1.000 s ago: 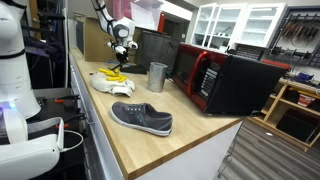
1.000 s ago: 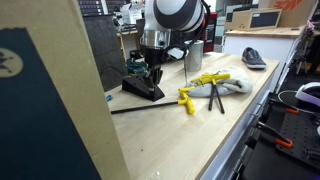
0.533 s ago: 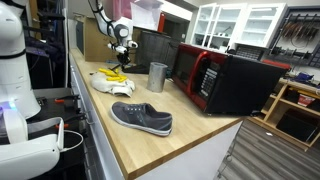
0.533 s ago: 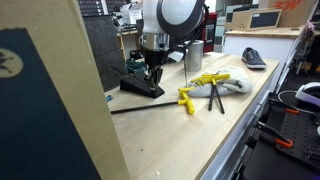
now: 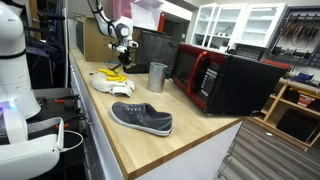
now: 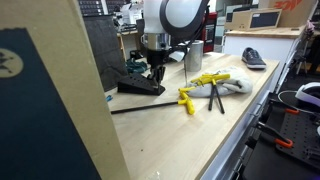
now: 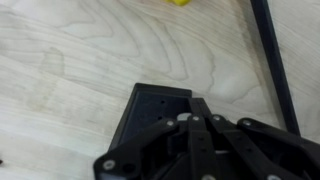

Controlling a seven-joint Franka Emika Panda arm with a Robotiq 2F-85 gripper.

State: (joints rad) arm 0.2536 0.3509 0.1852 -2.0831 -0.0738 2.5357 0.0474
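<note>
My gripper [image 6: 152, 70] hangs at the far end of a wooden counter, right over a black wedge-shaped piece [image 6: 137, 86]. In the wrist view the fingers [image 7: 196, 122] are pressed together at the near edge of that black piece [image 7: 155, 105], which lies on the wood. A thin black rod [image 7: 272, 55] runs along the counter beside it and also shows in an exterior view [image 6: 135, 104]. The arm shows small at the back [image 5: 122, 46].
Yellow-handled tools on a white cloth [image 6: 214, 84] lie next to the gripper, also seen in an exterior view [image 5: 110, 80]. A metal cup [image 5: 157, 77], a grey shoe [image 5: 142, 118] and a red-and-black microwave [image 5: 225, 80] stand along the counter. A cardboard wall [image 6: 50, 100] is close by.
The gripper and the black piece under it have shifted slightly to the left along the counter. Nothing else has moved.
</note>
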